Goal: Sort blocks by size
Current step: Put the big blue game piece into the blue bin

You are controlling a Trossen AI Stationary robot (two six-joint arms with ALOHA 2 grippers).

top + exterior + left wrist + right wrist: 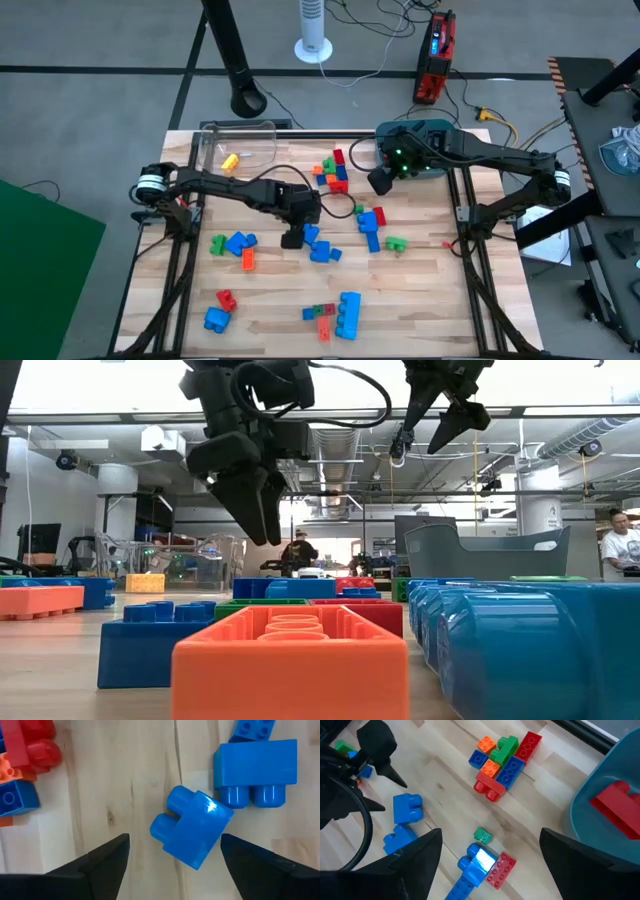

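Note:
Blocks in blue, red, green and orange lie scattered over the wooden table (430, 300). My left gripper (293, 238) hovers open at the table's middle, pointing down. A blue two-stud block (192, 827) lies on its side on the wood between and just ahead of its fingers, untouched. A second blue block (255, 770) lies beyond it. My right gripper (380, 181) hangs open and empty above the table, at the near left corner of the teal tub (425, 140). A mixed cluster of blocks (502, 760) lies below it.
A clear box (236, 146) at the far left holds a yellow block (230, 161). The teal tub holds a red block (617, 810). More blocks lie near the front edge (340, 315) and at the left (232, 246). Metal frame rails run along both table sides.

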